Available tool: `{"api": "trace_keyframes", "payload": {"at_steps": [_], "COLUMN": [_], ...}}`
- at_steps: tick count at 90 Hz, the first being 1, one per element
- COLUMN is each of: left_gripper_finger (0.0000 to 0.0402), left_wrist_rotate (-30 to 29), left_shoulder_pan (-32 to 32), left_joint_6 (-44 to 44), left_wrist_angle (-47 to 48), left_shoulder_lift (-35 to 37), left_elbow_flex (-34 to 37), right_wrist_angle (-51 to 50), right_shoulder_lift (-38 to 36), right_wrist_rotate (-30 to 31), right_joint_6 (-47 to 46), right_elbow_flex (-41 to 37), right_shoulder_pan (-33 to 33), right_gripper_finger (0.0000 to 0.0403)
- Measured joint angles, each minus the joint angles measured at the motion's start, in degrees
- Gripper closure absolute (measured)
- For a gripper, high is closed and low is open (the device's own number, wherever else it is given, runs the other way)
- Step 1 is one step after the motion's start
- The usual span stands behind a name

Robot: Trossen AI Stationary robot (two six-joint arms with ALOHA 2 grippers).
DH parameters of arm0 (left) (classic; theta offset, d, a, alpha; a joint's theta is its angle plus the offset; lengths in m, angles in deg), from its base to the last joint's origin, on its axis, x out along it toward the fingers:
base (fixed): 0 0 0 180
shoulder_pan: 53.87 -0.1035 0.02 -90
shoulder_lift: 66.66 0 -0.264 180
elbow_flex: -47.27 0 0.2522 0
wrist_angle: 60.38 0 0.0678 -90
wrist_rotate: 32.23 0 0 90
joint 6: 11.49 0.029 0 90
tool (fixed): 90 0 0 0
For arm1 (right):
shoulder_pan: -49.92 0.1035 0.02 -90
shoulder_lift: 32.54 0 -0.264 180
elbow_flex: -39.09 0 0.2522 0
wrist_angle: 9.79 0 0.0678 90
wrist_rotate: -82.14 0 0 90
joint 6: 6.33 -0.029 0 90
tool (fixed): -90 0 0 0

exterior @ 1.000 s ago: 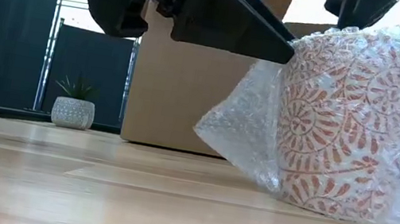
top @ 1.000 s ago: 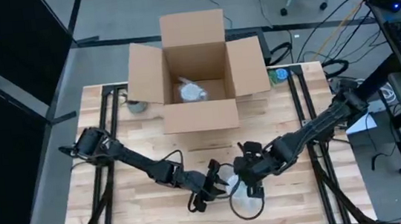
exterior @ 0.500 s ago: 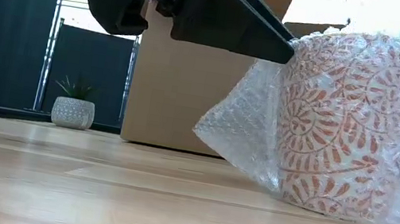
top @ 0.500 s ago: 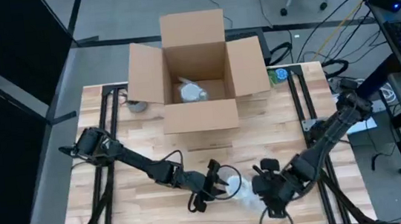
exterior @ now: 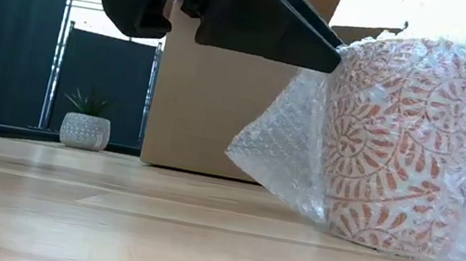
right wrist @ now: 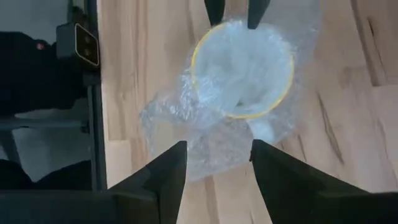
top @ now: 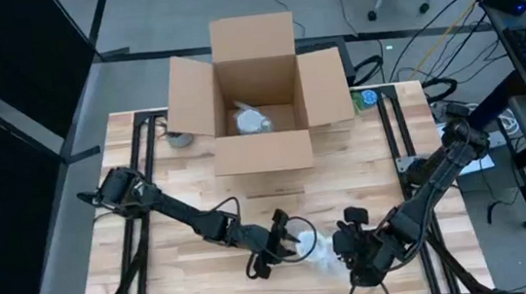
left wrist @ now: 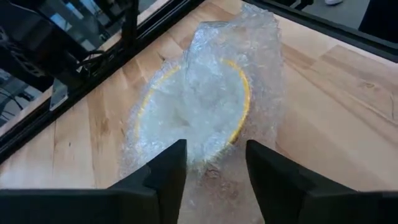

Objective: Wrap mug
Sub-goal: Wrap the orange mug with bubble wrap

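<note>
- Since a few seconds earlier, the right tool (top: 355, 251) had pulled away from the mug (top: 304, 238) toward the tabletop's near edge, ending at the mug's 4 o'clock in the high view; the left tool (top: 288, 241) had hardly shifted.
- Left tool: its fingers (left wrist: 166, 177) stood apart in the left wrist view, their tips at the mug's rim over the bubble wrap (left wrist: 214, 106). In the low view one dark finger (exterior: 272, 34) reached the top edge of the wrapped mug (exterior: 400, 143). Whether it pinched the wrap could not be told.
- Right tool: its fingers (right wrist: 165, 174) were spread wide in the right wrist view, hanging above the loose wrap (right wrist: 205, 140) with nothing between them.
- Mug: it stood upright near the front middle of the tabletop (top: 199, 188), orange-patterned with a yellow rim, and wrap lay over its mouth and round its sides. A loose flap (exterior: 282, 148) trailed down to the wood on one side.
- Farther out, at the mug's 12 o'clock in the high view, an open cardboard box (top: 257, 89) sat at the back of the tabletop with a bubble-wrapped bundle (top: 252, 121) inside.
- A small potted plant (exterior: 86, 124) stood at the box's 9 o'clock in the low view, well apart from the mug.
</note>
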Motion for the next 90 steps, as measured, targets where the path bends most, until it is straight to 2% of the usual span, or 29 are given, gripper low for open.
{"api": "trace_keyframes", "payload": {"at_steps": [14, 26, 49, 56, 63, 69, 76, 90], "left_gripper_finger": [0.0193, 0.0178, 0.0175, 0.0175, 0.0175, 0.0175, 0.0175, 0.0175], "left_wrist_rotate": [0.00, -0.15, -1.23, -2.59, -3.34, -3.24, -0.56, 0.98], "left_shoulder_pan": [0.16, 0.53, 0.83, 0.70, -0.18, -1.41, -3.07, -4.14], "left_joint_6": [0.30, 0.17, -2.88, -4.54, -5.97, -7.87, -11.36, -13.45], "left_wrist_angle": [0.43, 2.09, 12.27, 15.79, 18.35, 18.15, 15.84, 16.18], "left_shoulder_lift": [0.68, 3.33, 8.58, 9.89, 10.04, 9.87, 8.63, 7.37], "left_elbow_flex": [0.07, 0.04, 0.04, 0.04, 0.13, 1.14, 1.55, 1.79], "right_wrist_angle": [0.06, 0.04, 0.32, 0.75, 0.86, 0.87, 0.90, 1.76], "right_shoulder_lift": [0.10, 1.78, 6.41, 7.84, 9.18, 10.09, 11.45, 14.57], "right_wrist_rotate": [2.07, 4.17, 4.72, 4.38, 1.56, 0.06, 2.00, 3.04], "right_joint_6": [-2.99, -4.40, -4.89, -7.96, -12.92, -17.20, -20.94, -23.05], "right_elbow_flex": [0.02, 0.04, 0.04, 0.04, 0.03, 0.02, 0.04, 0.04], "right_shoulder_pan": [0.63, 1.87, 2.07, 2.10, 3.13, 4.67, 6.16, 6.63], "right_gripper_finger": [0.0236, 0.0236, 0.0236, 0.0236, 0.0236, 0.0236, 0.0236, 0.0236]}}
